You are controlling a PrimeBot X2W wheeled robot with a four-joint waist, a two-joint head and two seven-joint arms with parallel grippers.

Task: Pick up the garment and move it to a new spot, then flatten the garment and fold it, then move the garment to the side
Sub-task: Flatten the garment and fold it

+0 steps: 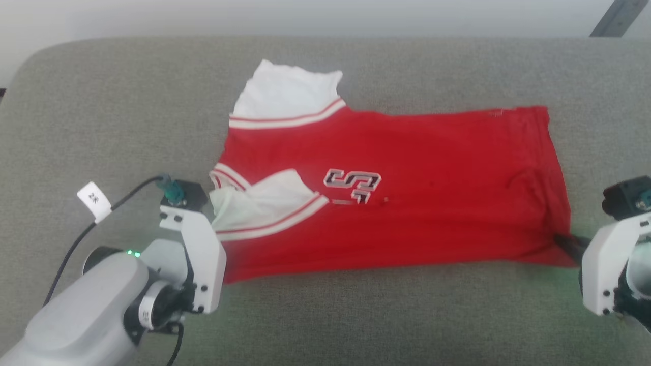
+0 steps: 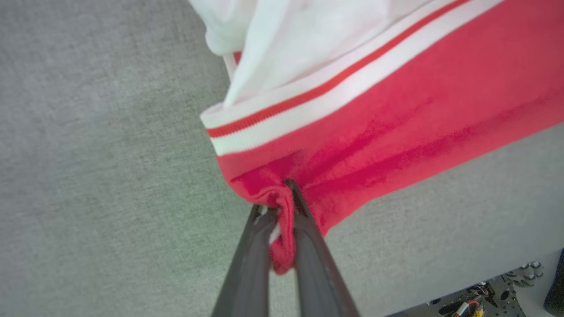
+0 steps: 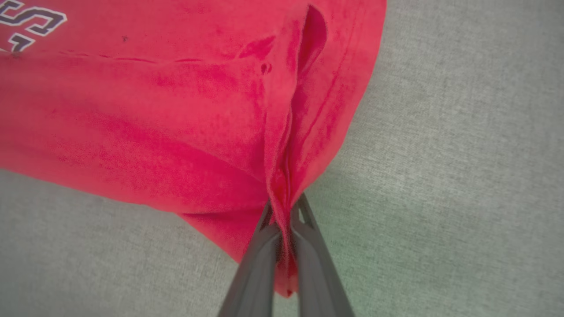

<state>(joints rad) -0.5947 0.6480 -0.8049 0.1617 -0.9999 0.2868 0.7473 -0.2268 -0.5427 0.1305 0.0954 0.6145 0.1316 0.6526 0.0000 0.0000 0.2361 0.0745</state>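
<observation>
While your left gripper (image 2: 280, 200) is pinched tight on a red corner of the garment (image 1: 432, 193), a small fold of cloth bulges out between its fingers (image 2: 310, 246). Just past that grip runs the red-and-white stripe trim (image 2: 335, 88). Beyond the trim, a white sleeve (image 2: 304, 39) lies crumpled over the red body.

Your right gripper (image 3: 285, 206) is likewise clamped on the garment, at the opposite corner by the hem. A gathered ridge of fabric runs away from its tips. Farther out from it and off to one side, you can see part of the dark lettering (image 3: 26, 24).

Between your two grippers the garment lies stretched across the grey cushion (image 1: 356, 315). Its second white sleeve (image 1: 287, 94) is spread at the far edge.
</observation>
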